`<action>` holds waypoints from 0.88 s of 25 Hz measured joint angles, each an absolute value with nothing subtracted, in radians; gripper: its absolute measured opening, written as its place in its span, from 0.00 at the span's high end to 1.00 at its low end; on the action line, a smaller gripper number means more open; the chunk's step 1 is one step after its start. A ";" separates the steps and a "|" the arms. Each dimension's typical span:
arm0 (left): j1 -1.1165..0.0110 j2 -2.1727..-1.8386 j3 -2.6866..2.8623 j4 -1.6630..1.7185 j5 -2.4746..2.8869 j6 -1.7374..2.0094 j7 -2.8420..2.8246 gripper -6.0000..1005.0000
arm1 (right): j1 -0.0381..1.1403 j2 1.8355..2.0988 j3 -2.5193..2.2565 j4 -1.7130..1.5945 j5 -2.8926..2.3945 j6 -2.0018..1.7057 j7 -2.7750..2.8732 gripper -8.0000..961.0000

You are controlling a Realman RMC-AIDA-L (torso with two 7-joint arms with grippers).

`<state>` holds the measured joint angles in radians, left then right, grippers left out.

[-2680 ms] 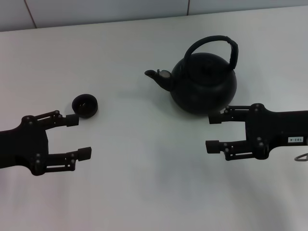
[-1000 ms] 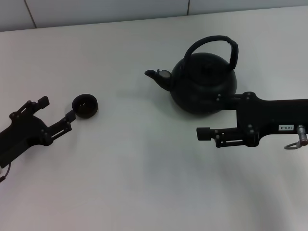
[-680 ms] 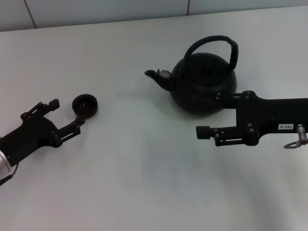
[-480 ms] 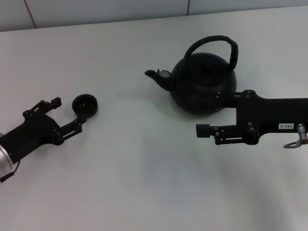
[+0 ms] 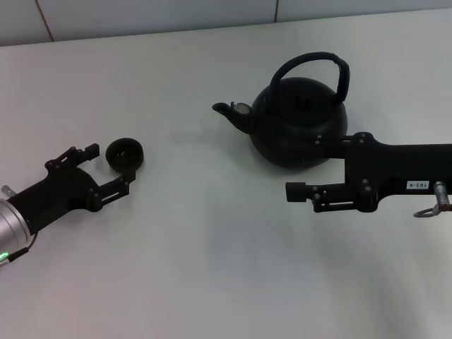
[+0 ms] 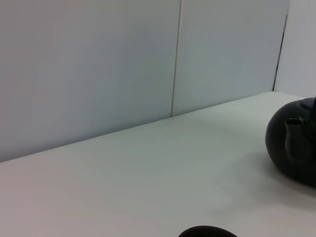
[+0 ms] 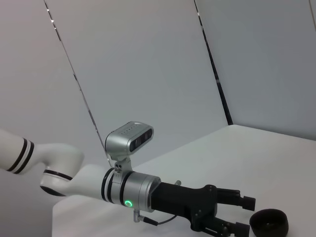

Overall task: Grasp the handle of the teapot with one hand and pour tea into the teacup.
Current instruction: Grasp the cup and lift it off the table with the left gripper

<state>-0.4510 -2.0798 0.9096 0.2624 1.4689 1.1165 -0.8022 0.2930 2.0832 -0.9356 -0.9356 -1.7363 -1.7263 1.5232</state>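
Nearest the robot, two claws are seen over the white counter [image 5: 212, 268], one at each side, the left low and the right higher. The left claw [image 5: 107, 168] is set at the near left, its two fingers spread apart, and the teacup [image 5: 124, 155] is found just beyond the fingertips, sitting partly between them; whether a finger touches it cannot be told. In the right wrist view the same left claw [image 7: 244, 215] is seen with fingers parted and the teacup [image 7: 269, 222] just ahead of them. One teacup is counted, small, round and dark, standing upright on the counter.

At the near right, the right claw [image 5: 305, 168], marked by a small white label, is reached in toward the middle. Its near finger [image 5: 296, 192] is stretched out over bare counter, while the far finger is lost against the belly of the teapot [image 5: 300, 123], so the claw is seen spread wide and gripping nothing.

Farther back, one teapot is counted, standing upright right of centre, well apart from the teacup, with its spout turned toward the teacup's side. The handle [image 5: 314, 62] is arched over the top, free and untouched. In the left wrist view the teapot [image 6: 294, 148] is seen at the edge, spout forward.

Behind everything, a pale panelled wall [image 5: 141, 14] is seen.
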 joint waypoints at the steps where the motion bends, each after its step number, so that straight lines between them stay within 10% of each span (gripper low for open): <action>1: -0.451 -2.080 0.910 0.262 1.469 1.116 -0.802 0.14 | 0.293 2.083 -0.936 -0.936 -1.736 -1.726 1.523 0.21; 22: -0.492 -2.080 0.920 0.241 1.470 1.074 -0.802 0.14 | 0.295 2.082 -0.936 -0.934 -1.736 -1.726 1.522 0.22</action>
